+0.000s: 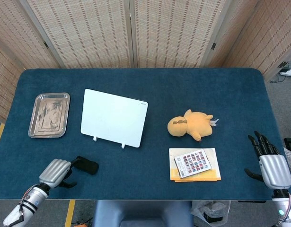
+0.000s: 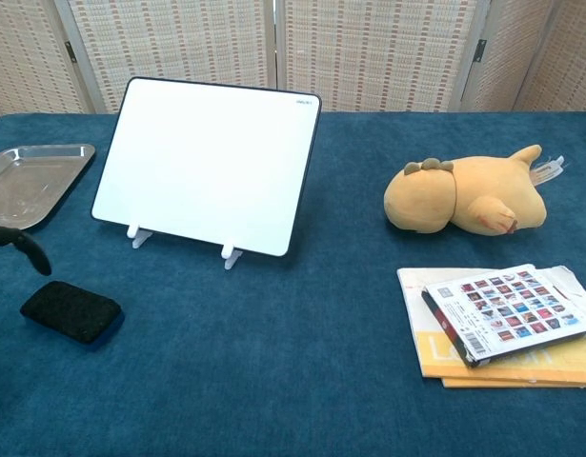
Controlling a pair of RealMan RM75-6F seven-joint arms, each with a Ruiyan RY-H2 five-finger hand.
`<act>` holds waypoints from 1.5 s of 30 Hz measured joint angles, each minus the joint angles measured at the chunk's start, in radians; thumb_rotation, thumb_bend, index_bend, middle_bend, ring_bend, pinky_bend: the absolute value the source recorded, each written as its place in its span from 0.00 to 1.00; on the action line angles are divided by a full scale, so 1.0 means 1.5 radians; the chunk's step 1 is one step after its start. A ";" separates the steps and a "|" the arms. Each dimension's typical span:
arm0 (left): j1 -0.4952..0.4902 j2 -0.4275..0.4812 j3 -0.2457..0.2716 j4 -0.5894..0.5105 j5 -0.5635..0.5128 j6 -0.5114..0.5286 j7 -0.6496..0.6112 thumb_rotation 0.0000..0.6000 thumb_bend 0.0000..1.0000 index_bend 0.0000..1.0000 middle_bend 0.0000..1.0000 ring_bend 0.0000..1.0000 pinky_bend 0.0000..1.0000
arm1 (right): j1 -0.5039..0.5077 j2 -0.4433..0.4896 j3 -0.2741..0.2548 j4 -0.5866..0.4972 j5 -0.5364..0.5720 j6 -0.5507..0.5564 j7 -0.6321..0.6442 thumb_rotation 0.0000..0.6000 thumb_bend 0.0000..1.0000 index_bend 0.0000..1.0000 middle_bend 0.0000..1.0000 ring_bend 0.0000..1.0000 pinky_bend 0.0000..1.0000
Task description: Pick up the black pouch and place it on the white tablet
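Left hand (image 1: pixel 56 172): fingers half closed, holding nothing, just left of black pouch (image 1: pixel 86 165). Pouch: lying on the table (image 1: pixel 150 85), near the white tablet (image 1: pixel 114 117), apart from it. Right hand (image 1: pixel 269 164): fingers extended, empty, near right edge.

Table (image 1: pixel 183 85): deep teal-blue cloth. Tablet (image 1: pixel 114 117): white face, dark rim. Pouch (image 1: pixel 86 165), below tablet: black. Tray (image 1: pixel 49 115), left of tablet: silver. Plush (image 1: pixel 190 126), right of tablet: orange-yellow. Booklets (image 1: pixel 195 164), right of tablet: yellow, multicoloured grid on top. Hands (image 1: pixel 54 172) (image 1: pixel 270 165): silver backs, black fingers.
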 measured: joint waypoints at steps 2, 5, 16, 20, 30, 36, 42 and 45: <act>-0.006 -0.024 -0.004 0.009 -0.006 0.003 0.019 1.00 0.25 0.30 1.00 1.00 1.00 | 0.001 -0.001 0.000 0.000 0.001 -0.002 -0.003 1.00 0.15 0.00 0.00 0.05 0.20; -0.018 -0.062 -0.008 0.030 -0.020 0.002 0.041 1.00 0.25 0.31 1.00 1.00 1.00 | 0.002 -0.001 -0.001 -0.002 0.002 -0.005 -0.008 1.00 0.15 0.00 0.00 0.04 0.20; -0.051 -0.126 -0.016 0.103 -0.054 -0.010 0.055 1.00 0.25 0.32 1.00 1.00 1.00 | 0.004 0.000 0.000 -0.002 0.008 -0.012 -0.009 1.00 0.15 0.00 0.00 0.05 0.20; -0.061 -0.139 -0.015 0.132 -0.063 -0.020 0.044 1.00 0.25 0.32 1.00 1.00 1.00 | 0.005 -0.001 0.002 -0.003 0.011 -0.013 -0.013 1.00 0.15 0.00 0.00 0.05 0.20; -0.073 -0.159 -0.005 0.166 -0.074 -0.021 0.039 1.00 0.25 0.32 1.00 1.00 1.00 | 0.006 -0.003 0.003 -0.004 0.014 -0.015 -0.020 1.00 0.15 0.00 0.00 0.05 0.20; -0.075 -0.162 -0.001 0.178 -0.076 -0.021 0.027 1.00 0.25 0.34 1.00 1.00 1.00 | 0.007 -0.004 0.002 -0.005 0.016 -0.017 -0.025 1.00 0.15 0.00 0.00 0.05 0.20; -0.078 -0.168 0.001 0.198 -0.076 -0.024 0.008 1.00 0.25 0.39 1.00 1.00 1.00 | 0.008 -0.007 0.003 -0.005 0.020 -0.020 -0.032 1.00 0.15 0.00 0.00 0.05 0.20; -0.081 -0.170 0.003 0.206 -0.081 -0.033 -0.002 1.00 0.25 0.41 1.00 1.00 1.00 | 0.010 -0.008 0.004 -0.006 0.023 -0.022 -0.036 1.00 0.15 0.00 0.00 0.05 0.20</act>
